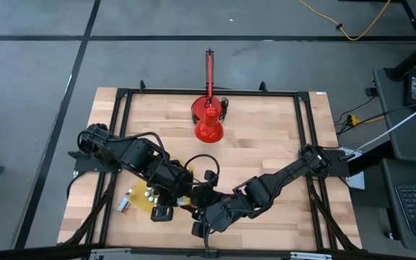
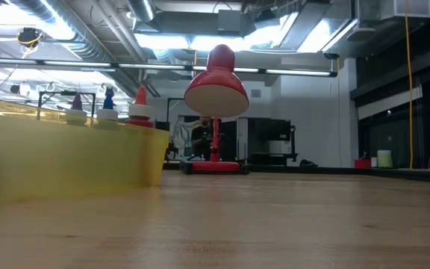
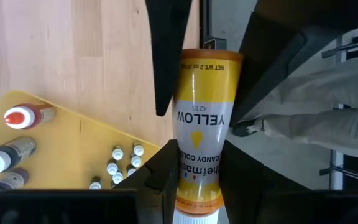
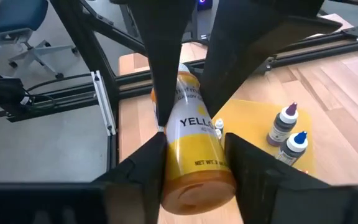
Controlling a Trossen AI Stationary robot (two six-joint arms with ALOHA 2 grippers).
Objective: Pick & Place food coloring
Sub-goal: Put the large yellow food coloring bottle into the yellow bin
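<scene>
Mid-task, handover stage by look of it. Yellow bottle (image 3: 199, 127) off bench, up in air btwn my two arms, front-centre of bench (image 1: 266, 166).

Left jaws (image 3: 194, 180) pinching bottle near cap end. Right jaws (image 4: 194, 165) straddle base end, fingers just beside or touching its sides; can't tell if clamped yet.

Other bottles – red (image 3: 27, 116), blue (image 4: 293, 148), purple (image 4: 283, 123) – sit in yellow tray (image 3: 73, 155), so more left to move. Final placement not done.
</scene>
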